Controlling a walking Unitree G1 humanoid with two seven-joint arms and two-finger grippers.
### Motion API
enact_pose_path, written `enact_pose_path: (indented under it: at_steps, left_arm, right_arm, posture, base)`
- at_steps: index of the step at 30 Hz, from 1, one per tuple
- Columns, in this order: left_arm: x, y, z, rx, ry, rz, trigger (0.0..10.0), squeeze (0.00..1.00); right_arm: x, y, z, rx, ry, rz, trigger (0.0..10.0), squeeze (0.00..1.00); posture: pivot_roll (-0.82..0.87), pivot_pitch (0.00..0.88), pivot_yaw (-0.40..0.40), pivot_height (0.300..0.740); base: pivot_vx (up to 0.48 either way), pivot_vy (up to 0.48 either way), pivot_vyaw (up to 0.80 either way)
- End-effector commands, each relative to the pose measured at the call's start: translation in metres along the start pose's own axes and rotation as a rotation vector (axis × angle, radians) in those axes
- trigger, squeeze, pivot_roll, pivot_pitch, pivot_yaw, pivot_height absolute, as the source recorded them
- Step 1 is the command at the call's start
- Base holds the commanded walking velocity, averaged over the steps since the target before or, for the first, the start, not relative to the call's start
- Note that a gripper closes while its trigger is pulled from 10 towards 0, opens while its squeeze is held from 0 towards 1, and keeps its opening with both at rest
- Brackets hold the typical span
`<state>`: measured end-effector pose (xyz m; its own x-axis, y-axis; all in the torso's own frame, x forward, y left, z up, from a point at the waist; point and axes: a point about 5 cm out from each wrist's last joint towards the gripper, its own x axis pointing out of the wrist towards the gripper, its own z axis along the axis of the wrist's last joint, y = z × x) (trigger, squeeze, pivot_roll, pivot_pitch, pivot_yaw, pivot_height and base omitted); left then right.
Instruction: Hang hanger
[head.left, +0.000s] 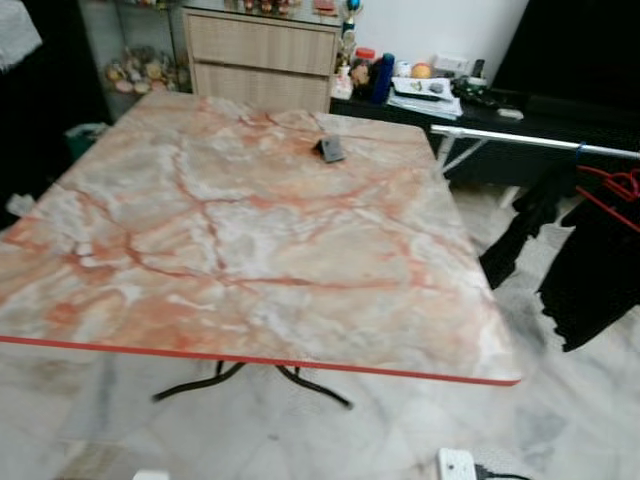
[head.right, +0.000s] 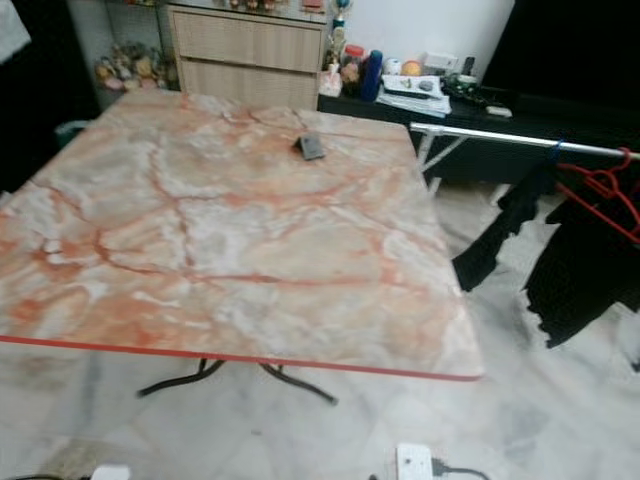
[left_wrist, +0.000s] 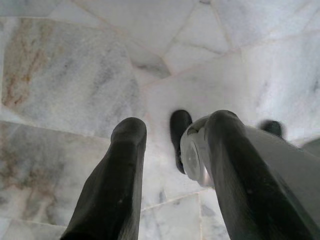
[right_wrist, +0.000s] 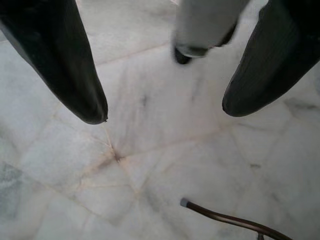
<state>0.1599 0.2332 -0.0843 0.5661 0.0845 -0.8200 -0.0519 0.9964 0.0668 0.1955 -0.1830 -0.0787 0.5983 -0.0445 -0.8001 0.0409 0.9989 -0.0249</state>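
A red hanger (head.left: 612, 188) hangs on a silver clothes rail (head.left: 530, 140) at the right, beside black garments (head.left: 590, 260) that droop from the same rail. In front of me stands a large table (head.left: 250, 230) with a pink marble pattern. Both arms are moving over the pale marble floor. In the wrist views my left gripper (left_wrist: 175, 127) and my right gripper (right_wrist: 165, 112) are open, each with nothing between its black fingers.
A small dark object (head.left: 331, 150) lies near the table's far edge. Behind it are a wooden cabinet (head.left: 260, 55) and a low black bench (head.left: 470, 105) with bottles and clutter. A white part of my arm shows above the floor. A dark curved table leg (right_wrist: 235, 220) runs beneath my right gripper.
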Motion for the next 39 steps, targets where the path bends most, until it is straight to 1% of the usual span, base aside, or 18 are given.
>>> enact_pose_path:
  at_steps: [1, 8, 16, 23, 30, 35, 39]
  left_arm:
    - [0.0061, -0.0076, 0.0415, -0.145, -0.164, -0.018, 10.0, 0.00]
    - [0.0062, -0.0088, 0.0415, -0.146, -0.163, -0.019, 10.0, 0.00]
    - [0.0066, -0.0116, 0.0408, -0.145, -0.158, -0.026, 10.0, 0.00]
    - [0.0068, -0.0127, 0.0408, -0.142, -0.157, -0.031, 10.0, 0.00]
    - [0.0072, -0.0133, 0.0429, -0.140, -0.158, -0.033, 10.0, 0.00]
    - [0.0066, -0.0120, 0.0384, -0.138, -0.146, -0.029, 10.0, 0.00]
    - [0.0066, -0.0118, 0.0372, -0.111, -0.135, -0.018, 10.0, 0.00]
  right_arm:
    - [0.0049, 0.0158, 0.0263, 0.348, -0.046, 0.031, 10.0, 0.00]
    - [0.0049, 0.0154, 0.0267, 0.348, -0.045, 0.028, 10.0, 0.00]
    - [0.0049, 0.0152, 0.0285, 0.320, -0.057, 0.040, 10.0, 0.00]
    - [0.0049, 0.0157, 0.0281, 0.328, -0.055, 0.034, 10.0, 0.00]
    - [0.0052, 0.0156, 0.0301, 0.327, -0.057, 0.029, 10.0, 0.00]
    - [0.0052, 0.0156, 0.0301, 0.329, -0.057, 0.027, 10.0, 0.00]
    - [0.0052, 0.0154, 0.0298, 0.327, -0.056, 0.027, 10.0, 0.00]
  posture:
    - [0.11, 0.065, -0.067, 0.740]
    - [0.10, 0.069, -0.070, 0.740]
    - [0.08, 0.072, -0.068, 0.740]
    - [0.07, 0.073, -0.063, 0.740]
    - [0.07, 0.097, -0.060, 0.740]
    - [0.07, 0.097, -0.061, 0.740]
    - [0.07, 0.093, -0.063, 0.740]
  base:
    - [0.000, -0.480, 0.00]
    - [0.000, -0.480, 0.00]
    - [0.000, -0.480, 0.00]
    - [0.000, -0.480, 0.00]
    - [0.000, -0.480, 0.00]
    - [0.000, -0.480, 0.00]
    - [0.000, -0.296, 0.00]
